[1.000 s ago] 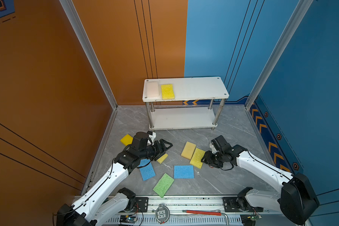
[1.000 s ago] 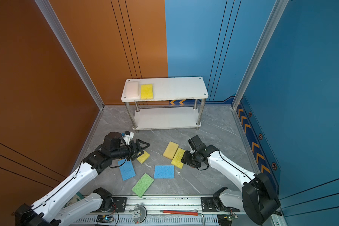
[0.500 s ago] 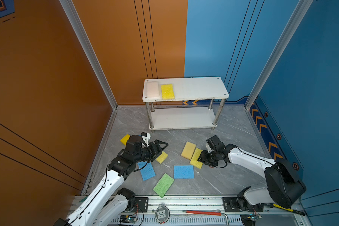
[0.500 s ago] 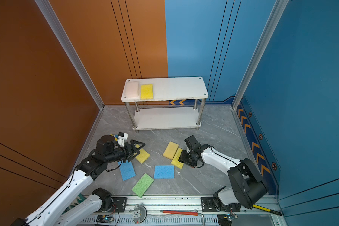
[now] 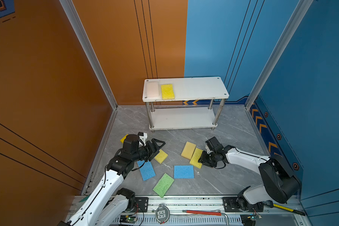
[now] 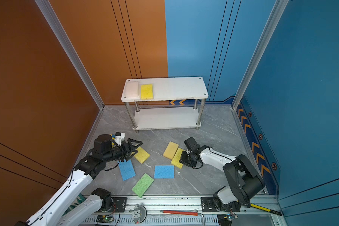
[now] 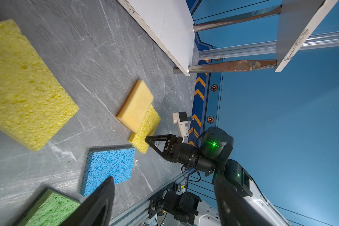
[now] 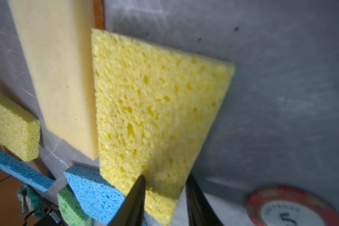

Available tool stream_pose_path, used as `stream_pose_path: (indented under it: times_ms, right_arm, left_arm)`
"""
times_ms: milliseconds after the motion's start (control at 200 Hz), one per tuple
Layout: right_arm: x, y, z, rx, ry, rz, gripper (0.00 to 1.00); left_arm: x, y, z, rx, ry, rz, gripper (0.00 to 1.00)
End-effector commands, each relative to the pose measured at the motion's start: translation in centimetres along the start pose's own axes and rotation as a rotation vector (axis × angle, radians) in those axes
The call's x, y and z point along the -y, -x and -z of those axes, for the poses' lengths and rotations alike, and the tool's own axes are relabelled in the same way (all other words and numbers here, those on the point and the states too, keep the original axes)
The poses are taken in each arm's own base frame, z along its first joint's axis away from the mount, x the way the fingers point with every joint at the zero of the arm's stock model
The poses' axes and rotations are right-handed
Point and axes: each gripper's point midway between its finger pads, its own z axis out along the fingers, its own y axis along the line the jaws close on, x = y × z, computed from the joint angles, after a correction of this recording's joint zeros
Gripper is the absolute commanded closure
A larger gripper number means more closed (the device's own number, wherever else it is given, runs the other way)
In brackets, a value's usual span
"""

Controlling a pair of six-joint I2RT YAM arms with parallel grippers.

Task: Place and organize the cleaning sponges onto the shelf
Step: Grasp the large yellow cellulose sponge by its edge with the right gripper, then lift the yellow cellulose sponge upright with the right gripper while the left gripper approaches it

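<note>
Right gripper [image 8: 164, 179]: jaws pinched on corner of porous yellow sponge [image 8: 155, 101], on floor, touching yellow-orange sponge [image 5: 188, 150]. Blue sponge [image 5: 183, 171] just beside. Left gripper [image 5: 158, 148]: jaws spread, nothing between, above small yellow sponge [image 5: 161, 156]. Near: second blue sponge [image 5: 146, 170], green sponge [image 5: 163, 185]. Shelf [image 5: 196, 90] at back wall; top board carries pale sponge [image 5: 152, 89] and bright yellow sponge [image 5: 167, 91], side by side.

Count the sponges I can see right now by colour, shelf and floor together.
Yellow sponges: 5, one half hidden behind the left arm
Blue sponges: 2
Green sponge: 1
Pale pink sponge: 1
Total: 9
</note>
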Motion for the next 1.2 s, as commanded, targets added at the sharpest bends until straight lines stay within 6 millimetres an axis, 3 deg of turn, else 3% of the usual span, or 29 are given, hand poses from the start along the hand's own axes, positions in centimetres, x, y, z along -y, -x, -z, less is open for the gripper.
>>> stream_pose_path:
  times_ms: [0, 270, 511, 631, 651, 826, 886, 1196]
  right_arm:
    - [1.2, 0.4, -0.4, 0.026, -0.041, -0.03, 0.7]
    - [0.8, 0.9, 0.8, 0.043, -0.028, -0.034, 0.91]
    - [-0.8, 1.9, 5.5, 0.097, -0.011, 0.025, 0.98]
    - [-1.9, 2.2, 8.4, 0.124, 0.016, 0.054, 0.98]
    - [-2.2, 2.2, 8.9, 0.127, 0.021, 0.06, 0.98]
    - [-5.7, 2.2, 12.9, 0.14, 0.124, 0.152, 0.98]
    - [-7.4, 2.0, 13.8, 0.129, 0.18, 0.184, 0.98]
    - [-15.8, -0.7, 15.7, 0.007, 0.362, 0.4, 0.98]
  left_arm:
    - [-0.3, -0.4, 0.2, -0.023, 0.0, 0.004, 0.19]
    - [-0.4, -0.1, 0.7, -0.009, -0.007, 0.014, 0.19]
    - [0.1, 0.0, 1.1, -0.008, -0.024, 0.005, 0.18]
    - [0.6, 0.0, 1.1, -0.018, -0.035, -0.016, 0.15]
    - [0.7, 0.0, 1.1, -0.02, -0.037, -0.018, 0.1]
    - [2.6, 0.5, 0.5, -0.038, -0.109, -0.036, 0.01]
    - [3.3, 0.5, 0.1, -0.059, -0.136, -0.041, 0.02]
    - [6.9, -1.5, -1.7, -0.196, -0.179, -0.137, 0.02]
